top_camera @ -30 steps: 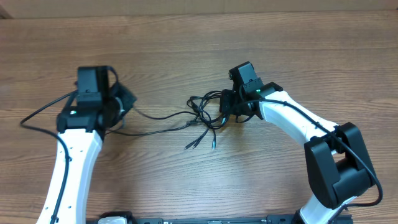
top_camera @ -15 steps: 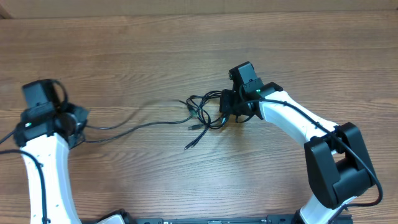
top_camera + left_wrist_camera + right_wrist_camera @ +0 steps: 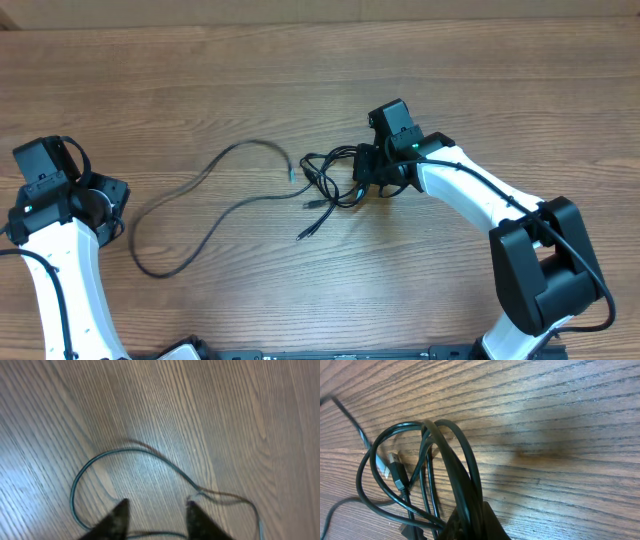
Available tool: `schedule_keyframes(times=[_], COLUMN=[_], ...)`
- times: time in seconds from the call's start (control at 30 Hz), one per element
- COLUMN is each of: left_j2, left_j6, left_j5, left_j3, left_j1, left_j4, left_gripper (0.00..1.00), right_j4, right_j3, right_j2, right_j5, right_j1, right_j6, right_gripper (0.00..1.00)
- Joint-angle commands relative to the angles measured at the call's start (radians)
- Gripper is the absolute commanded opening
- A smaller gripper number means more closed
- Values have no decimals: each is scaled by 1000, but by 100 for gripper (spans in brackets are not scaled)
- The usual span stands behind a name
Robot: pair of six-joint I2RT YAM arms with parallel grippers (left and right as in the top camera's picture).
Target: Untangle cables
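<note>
The cables form a small black knot (image 3: 332, 180) at the table's middle, with plug tips (image 3: 300, 236) trailing toward the front. My right gripper (image 3: 365, 178) is shut on the knot's right side. In the right wrist view the looped cords (image 3: 445, 455) run down into the closed jaws of my right gripper (image 3: 475, 524). One long cable (image 3: 180, 190) lies slack in an S-curve to the left of the knot. My left gripper (image 3: 112, 200) stands open at the far left beside that curve. In the left wrist view the cable (image 3: 165, 462) loops on the wood ahead of my left gripper (image 3: 156, 510), and one strand crosses low between the fingers.
The wooden table's far edge (image 3: 320, 22) runs along the top of the overhead view. The thicker black wires (image 3: 70, 160) of the left arm hang near its wrist. The right arm's white links (image 3: 470, 190) reach in from the front right.
My left arm swung far left, dragging one cable out of the knot. Its jaws then opened and the cable dropped into a slack curve. The right arm has not moved.
</note>
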Motion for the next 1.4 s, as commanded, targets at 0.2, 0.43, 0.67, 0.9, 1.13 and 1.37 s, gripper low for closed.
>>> schedule_keyframes(times=[0.2,0.43,0.67,0.9,1.13,1.37], left_j2=[90,174,262,365,448,449], left_j6=[158,376,469,560,736,680], left_j5=[152,341,399,399,616,719], left_j3=[-6,-6,-6,-6,-5,-5], left_j1=[-3,-48,-161,-300,-427,-558], left_j4=[21,54,81,99,151,259], left_gripper=[71,83,71,62,64,66], right_j4=[7,7,7,6,-7,-60], right_j3=[-5,-5,-5,-4,-4,-4], right_j2=[4,4,4,4,4,4], right_j5=[9,9,-41,-68,-154,-189], right_j1=[-6,-6,-6,-8,-29,-114], right_j6=[7,8,6,-80,-100,-63], right_gripper=[50,81,79,84,81,66])
